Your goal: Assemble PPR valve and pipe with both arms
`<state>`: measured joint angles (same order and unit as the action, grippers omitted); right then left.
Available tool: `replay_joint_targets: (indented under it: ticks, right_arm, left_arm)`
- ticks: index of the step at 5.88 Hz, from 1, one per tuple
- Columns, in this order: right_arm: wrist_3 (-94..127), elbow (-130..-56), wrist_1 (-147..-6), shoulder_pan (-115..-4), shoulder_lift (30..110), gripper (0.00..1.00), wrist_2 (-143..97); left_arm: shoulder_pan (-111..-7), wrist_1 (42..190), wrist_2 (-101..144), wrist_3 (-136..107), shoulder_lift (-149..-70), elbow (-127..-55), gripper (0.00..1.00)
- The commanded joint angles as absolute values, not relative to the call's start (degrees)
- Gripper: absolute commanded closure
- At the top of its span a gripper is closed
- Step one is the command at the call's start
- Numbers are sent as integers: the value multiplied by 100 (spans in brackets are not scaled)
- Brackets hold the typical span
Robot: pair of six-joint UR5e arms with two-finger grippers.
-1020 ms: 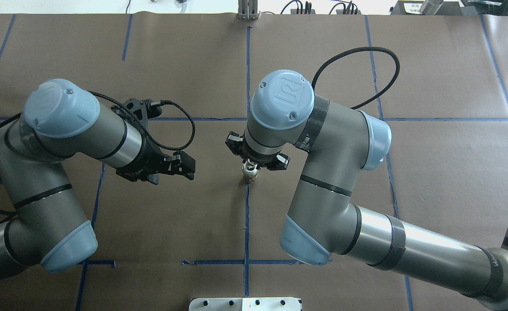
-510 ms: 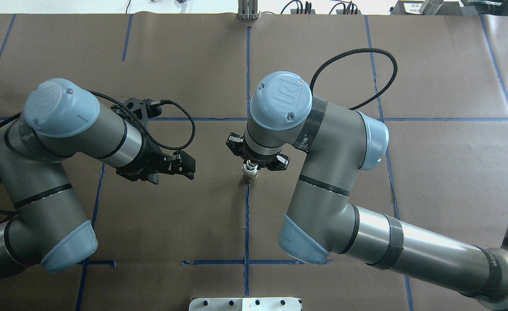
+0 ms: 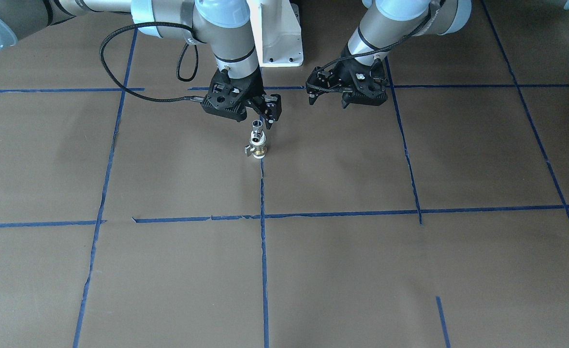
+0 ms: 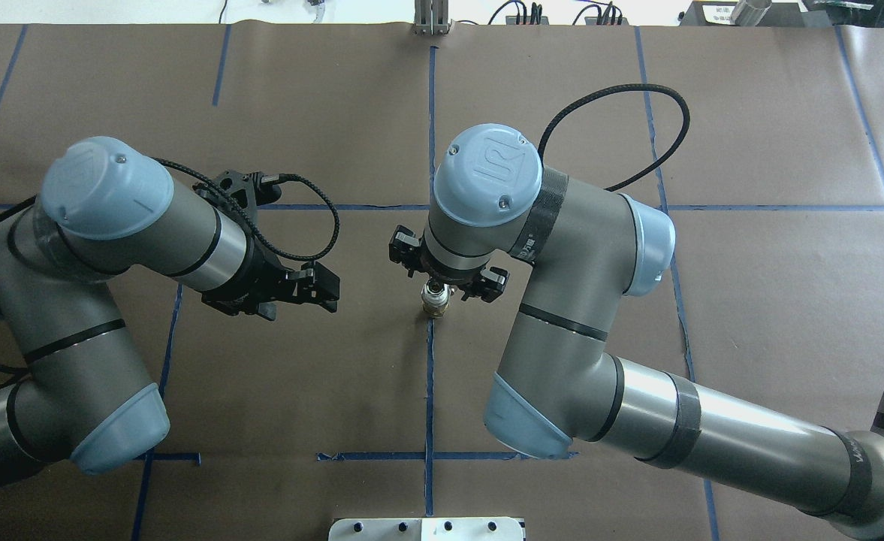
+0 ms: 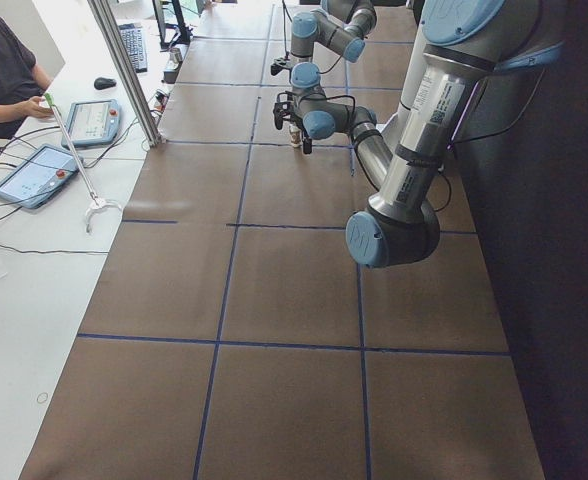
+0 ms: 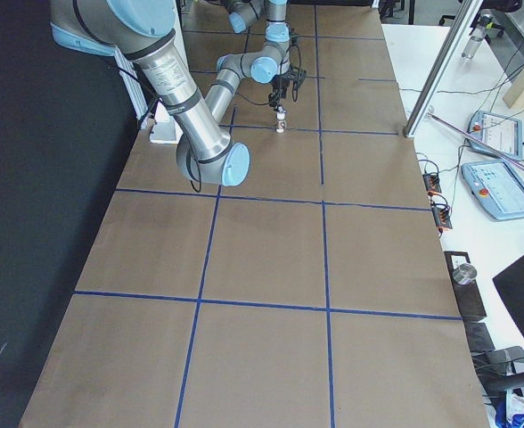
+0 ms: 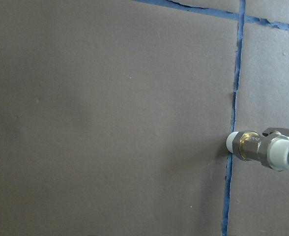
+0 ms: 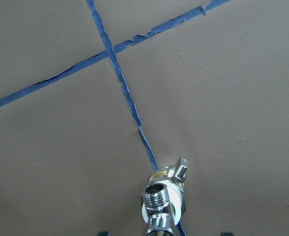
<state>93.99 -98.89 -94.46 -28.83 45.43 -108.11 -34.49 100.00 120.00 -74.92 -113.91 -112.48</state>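
The PPR valve (image 3: 258, 151), brass and silver with white ends and a small side lever, stands upright on the centre blue tape line. The silver pipe (image 3: 256, 126) sits in its top end. My right gripper (image 3: 263, 116) hangs just above the pipe, jaws spread wide and empty. In the right wrist view the pipe (image 8: 159, 206) rises between the two fingertips at the bottom edge, untouched. My left gripper (image 4: 330, 289) is open and empty, a short way to the left of the valve (image 4: 433, 304). The left wrist view shows the valve (image 7: 255, 147) at its right edge.
The table is covered in brown paper (image 3: 168, 270) with a grid of blue tape lines (image 3: 263, 241). The white robot pedestal (image 3: 277, 34) stands behind the arms. Tablets and cables (image 5: 44, 170) lie beyond the table's far edge, where an operator sits.
My right gripper has opened wider above the pipe. The valve and pipe stand where they were. The left arm has not moved.
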Motion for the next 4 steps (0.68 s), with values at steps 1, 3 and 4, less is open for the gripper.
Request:
replay_joint_targets:
  ticks: [1, 3, 4]
  right_arm:
    - [9422, -10088, -9439, -2935, 4570, 0, -10802]
    - [9396, -11906, -9431, -3207, 5802, 0, -10863]
    - [9248, -12214, -9413, -3373, 6453, 0, -10942]
  left_arm:
    - [-3480, 10002, 12006, -7462, -11391, -11241, 10]
    - [-3698, 9985, 11980, -7453, -11224, -11441, 10]
    - [-3926, 10002, 12023, -7227, -10754, -11583, 10]
